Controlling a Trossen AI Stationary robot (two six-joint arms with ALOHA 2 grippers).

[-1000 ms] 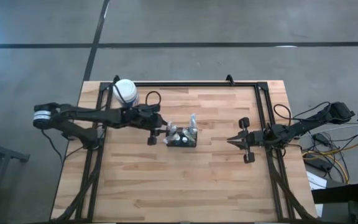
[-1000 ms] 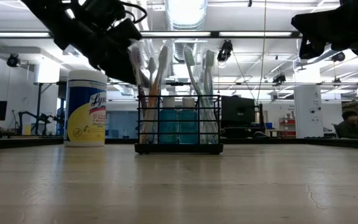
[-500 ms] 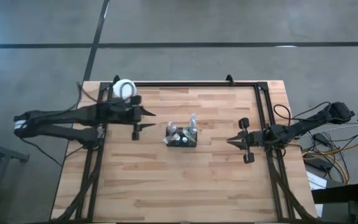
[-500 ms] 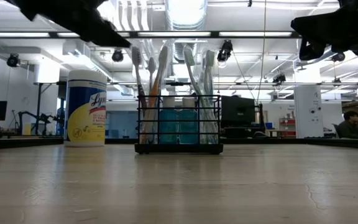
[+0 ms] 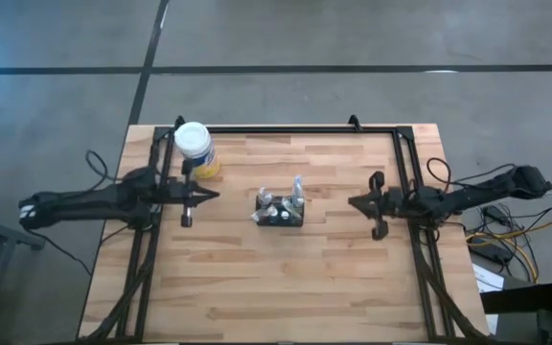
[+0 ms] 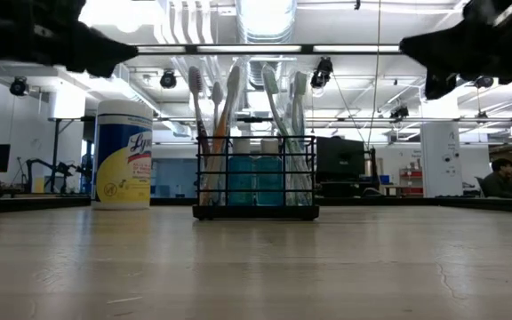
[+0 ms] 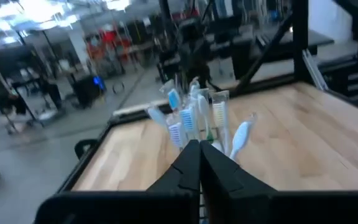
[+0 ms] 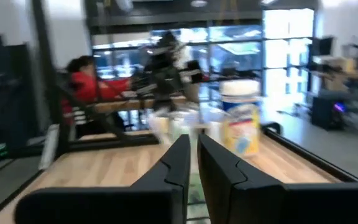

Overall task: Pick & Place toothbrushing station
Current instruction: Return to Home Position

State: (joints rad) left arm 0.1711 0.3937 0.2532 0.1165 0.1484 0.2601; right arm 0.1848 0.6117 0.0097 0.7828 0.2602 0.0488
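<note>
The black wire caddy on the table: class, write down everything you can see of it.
The small black rectangular wire-mesh caddy stands upright near the middle of the wooden table, its dark base flat on the boards. Several toothbrushes stand in it, heads up, and blue containers show through the mesh. Nothing else touches it.

Your left arm lies stretched out nearly level, wrist pointing inward, and the left gripper at its end has its two fingers pressed together. Your right arm mirrors it from the opposite side. The right gripper faces inward with its fingers closed to a sliver.
</note>
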